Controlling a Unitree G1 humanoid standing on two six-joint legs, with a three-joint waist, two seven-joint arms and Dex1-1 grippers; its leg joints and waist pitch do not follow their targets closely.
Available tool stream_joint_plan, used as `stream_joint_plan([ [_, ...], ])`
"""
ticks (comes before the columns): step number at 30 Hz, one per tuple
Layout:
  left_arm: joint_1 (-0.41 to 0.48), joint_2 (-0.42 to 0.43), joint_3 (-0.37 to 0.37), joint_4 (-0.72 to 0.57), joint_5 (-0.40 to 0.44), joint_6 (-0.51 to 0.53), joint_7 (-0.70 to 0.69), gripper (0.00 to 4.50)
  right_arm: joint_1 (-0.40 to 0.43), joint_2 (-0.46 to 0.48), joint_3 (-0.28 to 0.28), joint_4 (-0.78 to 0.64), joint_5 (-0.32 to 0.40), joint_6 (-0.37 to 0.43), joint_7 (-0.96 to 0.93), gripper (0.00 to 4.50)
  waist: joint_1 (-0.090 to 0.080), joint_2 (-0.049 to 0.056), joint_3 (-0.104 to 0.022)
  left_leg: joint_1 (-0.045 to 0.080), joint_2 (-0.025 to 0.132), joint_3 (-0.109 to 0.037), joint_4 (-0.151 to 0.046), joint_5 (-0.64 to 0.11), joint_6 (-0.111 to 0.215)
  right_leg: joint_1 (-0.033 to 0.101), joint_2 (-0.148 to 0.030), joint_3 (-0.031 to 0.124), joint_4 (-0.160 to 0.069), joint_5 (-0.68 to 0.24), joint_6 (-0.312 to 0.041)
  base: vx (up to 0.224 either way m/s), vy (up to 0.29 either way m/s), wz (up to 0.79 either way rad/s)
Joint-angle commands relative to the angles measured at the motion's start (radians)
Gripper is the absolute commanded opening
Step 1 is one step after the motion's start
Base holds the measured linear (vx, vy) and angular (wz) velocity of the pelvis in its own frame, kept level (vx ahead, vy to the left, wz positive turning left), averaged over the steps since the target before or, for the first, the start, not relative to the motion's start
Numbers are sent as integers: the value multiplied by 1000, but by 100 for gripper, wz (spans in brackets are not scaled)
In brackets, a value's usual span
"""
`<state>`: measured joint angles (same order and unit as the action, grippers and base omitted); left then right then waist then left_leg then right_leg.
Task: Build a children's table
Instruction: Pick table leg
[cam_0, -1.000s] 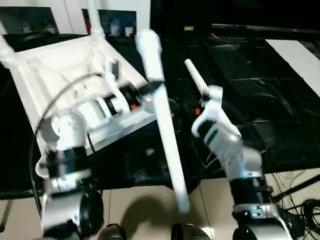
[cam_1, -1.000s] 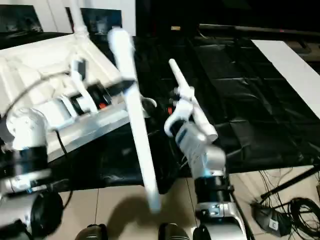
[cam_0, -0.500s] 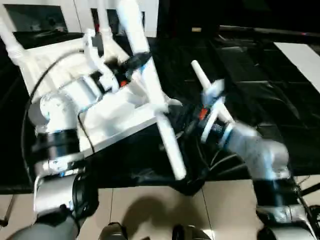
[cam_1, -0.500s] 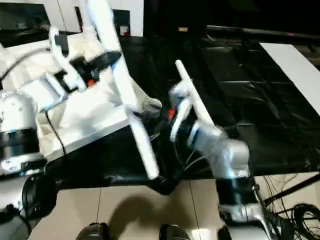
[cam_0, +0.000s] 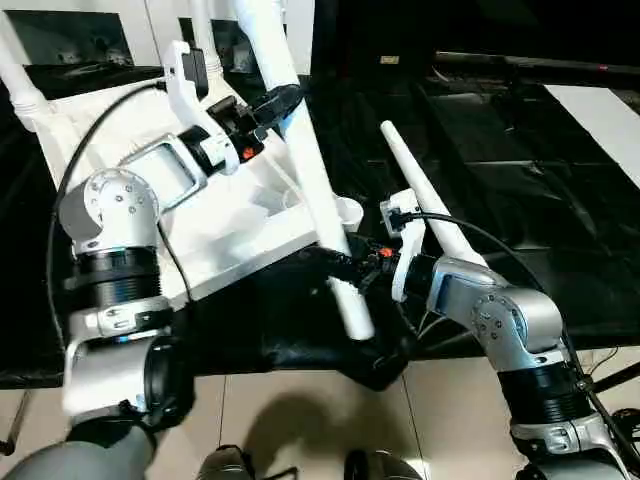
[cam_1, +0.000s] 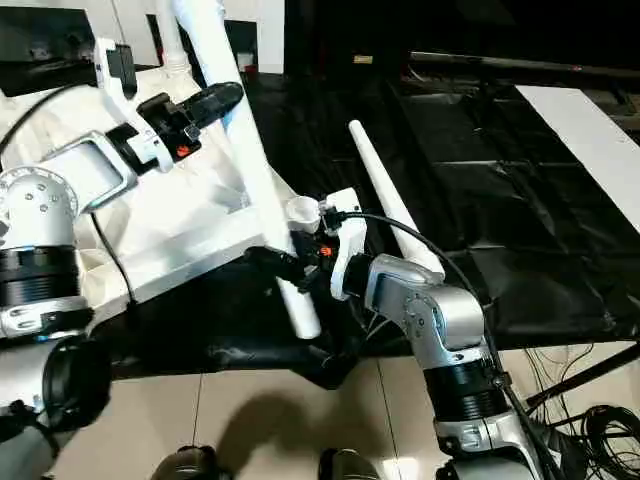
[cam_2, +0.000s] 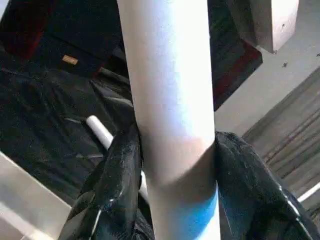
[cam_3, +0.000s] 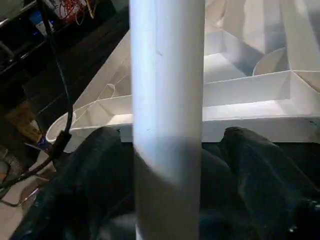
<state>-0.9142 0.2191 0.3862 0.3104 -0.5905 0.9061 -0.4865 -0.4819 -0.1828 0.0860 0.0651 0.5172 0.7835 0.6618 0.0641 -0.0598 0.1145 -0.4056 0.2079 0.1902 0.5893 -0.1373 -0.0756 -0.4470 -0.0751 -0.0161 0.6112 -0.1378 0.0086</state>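
Observation:
The children's table top (cam_0: 235, 235) lies upside down, ribbed side up, on the black table. Two legs (cam_0: 18, 88) stand in its far sockets. My left gripper (cam_0: 277, 101) is shut on a long white leg (cam_0: 310, 180), both fingers (cam_2: 120, 175) pressed on its upper part. This leg slants down past the near round corner socket (cam_0: 347, 212) to the table's front edge. My right gripper (cam_0: 336, 268) straddles its lower part, open, with one finger (cam_3: 250, 160) a little off the tube. Another loose leg (cam_0: 430, 205) lies just right of it.
A black crinkled sheet (cam_0: 520, 170) covers the work table. A white board (cam_0: 600, 105) lies at its far right. Cables (cam_1: 600, 420) trail on the tiled floor at the lower right. My right arm's cable (cam_0: 480, 232) loops over the loose leg.
My left arm has lifted the held leg and swung it steeper, its lower end now by the near corner. My right gripper has moved left from the loose leg to the held leg's lower part.

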Motion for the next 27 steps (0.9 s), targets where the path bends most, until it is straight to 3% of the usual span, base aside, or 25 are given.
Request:
stream_joint_plan([
  [1, -12, 1, -18, 14, 8, -16, -13, 198, 11, -8, -7, -23, 11, 16, 3, 324, 6, 17, -106, 27, -2, -2, -54, -208, -10, 66, -28, 13, -65, -214, -170, 0, 0, 0],
  [15, -19, 21, -35, 65, 18, -68, -12, 197, 21, 21, -18, -26, 12, 18, -34, 194, 8, 29, -108, 32, -1, -10, -57, -254, -37, 70, -32, 9, -66, -230, -188, 0, 0, 0],
  [17, -16, 23, -38, 66, 20, -70, -13, 197, 22, 24, -21, -27, 11, 13, -39, 179, 10, 31, -110, 34, 0, -12, -57, -259, -42, 71, -33, 8, -66, -235, -187, 0, 0, 0],
  [18, -11, 26, -42, 66, 17, -70, -17, 197, 23, 31, -28, -28, 11, 6, -48, 167, 12, 37, -114, 36, 1, -14, -56, -264, -48, 72, -34, 6, -65, -228, -192, 0, 0, 0],
  [21, -3, 29, -49, 63, 16, -75, -23, 197, 26, 41, -34, -30, 8, -6, -58, 150, 15, 38, -118, 34, 0, -16, -56, -265, -50, 75, -35, 3, -64, -220, -196, 0, 0, 0],
  [23, 10, 32, -62, 46, 6, -52, -34, 267, 25, 52, -45, -30, 4, -19, -77, 139, 20, 42, -119, 34, 1, -16, -55, -258, -50, 75, -37, 2, -63, -220, -194, 0, 0, 0],
  [26, 43, 20, -73, 0, -12, -28, -34, 269, 25, 80, -73, -30, 8, -42, -116, 138, 24, 45, -119, 33, 2, -16, -57, -264, -55, 74, -40, 1, -63, -233, -195, 0, 0, 0],
  [27, 52, 17, -78, -11, -9, -34, -32, 289, 25, 88, -81, -30, 11, -47, -127, 136, 25, 45, -121, 34, 3, -16, -56, -265, -57, 74, -40, 0, -63, -239, -198, 0, 0, 0],
])
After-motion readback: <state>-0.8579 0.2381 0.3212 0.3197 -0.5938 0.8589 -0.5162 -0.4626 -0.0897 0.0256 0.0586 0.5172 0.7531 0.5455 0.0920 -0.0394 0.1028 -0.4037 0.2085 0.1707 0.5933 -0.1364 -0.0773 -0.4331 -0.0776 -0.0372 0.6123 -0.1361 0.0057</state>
